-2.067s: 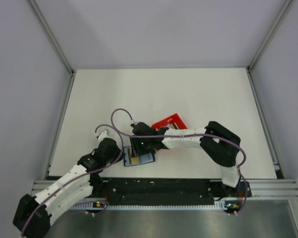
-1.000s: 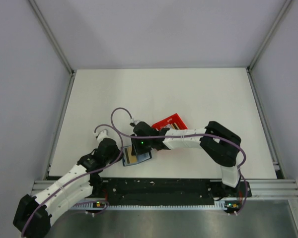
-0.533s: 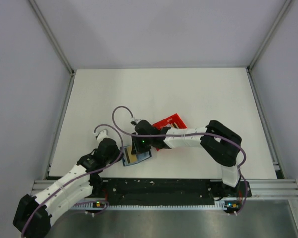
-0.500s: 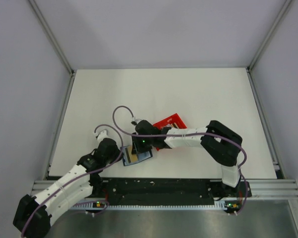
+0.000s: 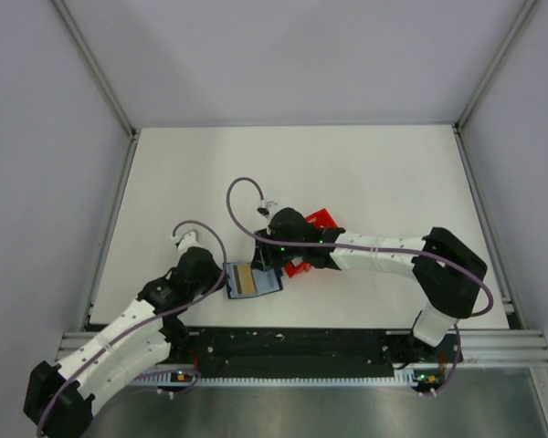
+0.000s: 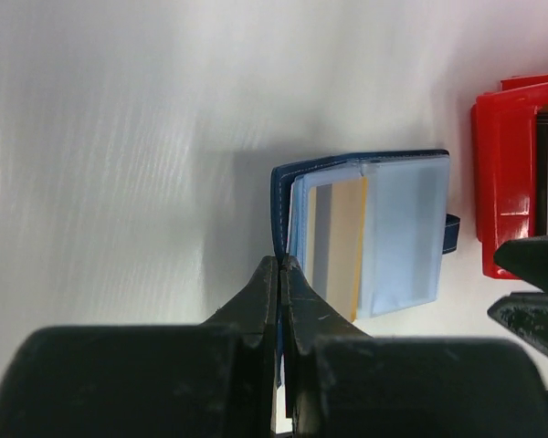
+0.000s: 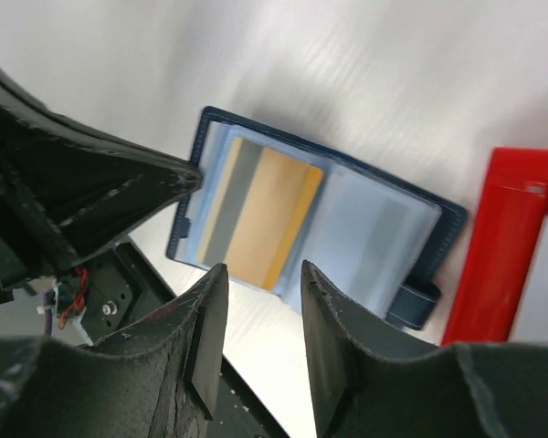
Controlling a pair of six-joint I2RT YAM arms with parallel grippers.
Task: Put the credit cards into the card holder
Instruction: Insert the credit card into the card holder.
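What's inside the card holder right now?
One tan card with a grey stripe sits in the open card holder, in the pocket nearest the left gripper, which pinches that edge. The other pocket looks empty. Anything beneath the card is hidden.

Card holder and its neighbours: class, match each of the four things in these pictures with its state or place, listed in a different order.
Things:
1. card holder
2. tan card
3. red bin
4. right tool

States or places:
A. open, holding nothing
B. slid inside the holder
C. pinched at one edge by the left tool
D. next to the holder, on the side away from the left tool

Pairs: 1-C, 2-B, 3-D, 4-A
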